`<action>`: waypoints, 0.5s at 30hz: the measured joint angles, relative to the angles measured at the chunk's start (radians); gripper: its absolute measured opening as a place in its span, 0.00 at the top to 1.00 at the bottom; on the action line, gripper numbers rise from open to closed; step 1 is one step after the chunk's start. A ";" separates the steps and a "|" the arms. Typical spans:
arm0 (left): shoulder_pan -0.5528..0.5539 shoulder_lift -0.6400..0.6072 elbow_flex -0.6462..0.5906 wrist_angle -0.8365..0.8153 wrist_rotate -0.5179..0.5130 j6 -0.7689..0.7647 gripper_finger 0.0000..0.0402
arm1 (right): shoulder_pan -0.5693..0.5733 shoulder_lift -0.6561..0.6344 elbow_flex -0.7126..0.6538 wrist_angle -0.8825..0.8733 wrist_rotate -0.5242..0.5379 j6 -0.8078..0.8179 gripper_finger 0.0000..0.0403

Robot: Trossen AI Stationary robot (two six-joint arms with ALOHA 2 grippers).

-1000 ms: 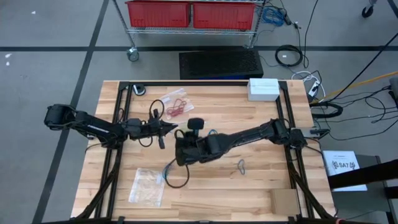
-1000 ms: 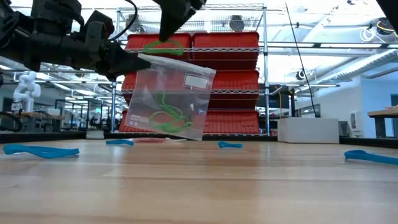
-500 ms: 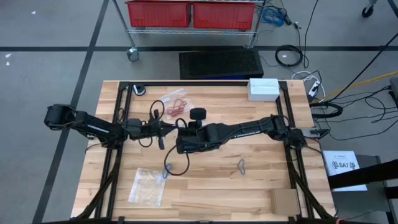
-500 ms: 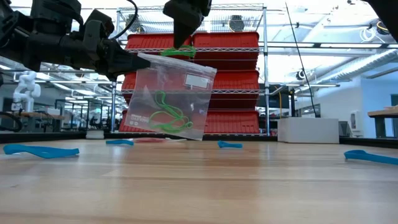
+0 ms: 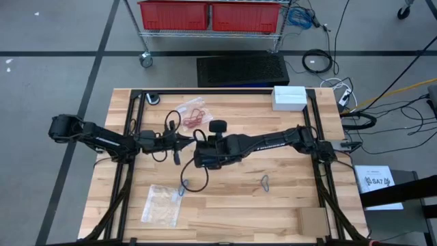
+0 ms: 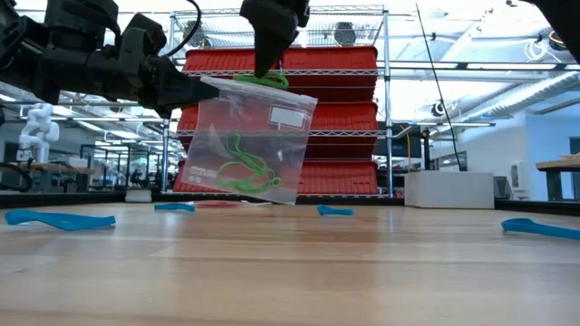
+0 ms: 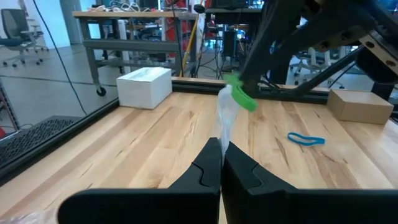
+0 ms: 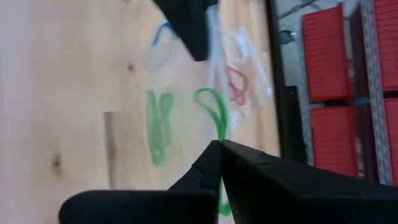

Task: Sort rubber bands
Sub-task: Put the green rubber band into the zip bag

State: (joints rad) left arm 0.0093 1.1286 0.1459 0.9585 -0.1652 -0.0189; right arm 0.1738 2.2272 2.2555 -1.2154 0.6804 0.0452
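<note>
**Green band held at the mouth of a lifted bag**

Table (image 5: 273, 205), pale wood in a black frame, carries the scene. On its near left part lies a flat clear bag (image 5: 161, 204) with pale contents that cannot be made out. Right of it, well apart, a single rubber band (image 5: 264, 182) lies loose on the bare boards; in the low view several blue rubber bands (image 6: 60, 219) rest scattered across the wood.

At mid-table the two arms meet. The left gripper (image 7: 221, 167), reaching in from the left, has its fingers pinched together on the top edge of a clear zip bag (image 6: 249, 145), which hangs above the table with its lower corner near the surface. Green rubber bands (image 6: 243, 168) lie inside the bag. The right gripper (image 8: 219, 149), coming from the right, is closed on one green rubber band (image 6: 263, 80), held at the bag's open top just beside the left gripper's fingertips; the loop dangles from the right fingers in the right wrist view.

Farther on, left of centre, another clear bag (image 5: 193, 113) lies flat with red rubber bands (image 5: 196, 117) in it. A white box (image 5: 289, 97) sits at the far right edge. Beyond the table stands a wire rack with red bins (image 5: 212, 15).
</note>
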 joint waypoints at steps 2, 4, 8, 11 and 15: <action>0.000 0.000 0.000 0.000 0.000 0.000 1.00 | -0.005 0.000 0.000 0.000 -0.030 0.003 1.00; 0.000 0.000 0.000 0.000 0.000 0.000 1.00 | -0.014 0.000 0.000 0.000 -0.049 0.012 1.00; 0.000 0.000 0.000 0.000 0.002 0.000 1.00 | -0.036 0.000 0.000 0.000 -0.061 0.022 1.00; 0.000 0.000 0.000 0.000 0.006 0.000 1.00 | -0.054 0.000 0.000 0.000 -0.102 0.021 1.00; 0.000 0.000 0.000 0.000 0.006 0.000 1.00 | -0.070 0.000 0.000 0.001 -0.158 0.020 1.00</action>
State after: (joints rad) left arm 0.0093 1.1286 0.1459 0.9588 -0.1596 -0.0189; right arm 0.1033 2.2272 2.2555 -1.2140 0.5224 0.0654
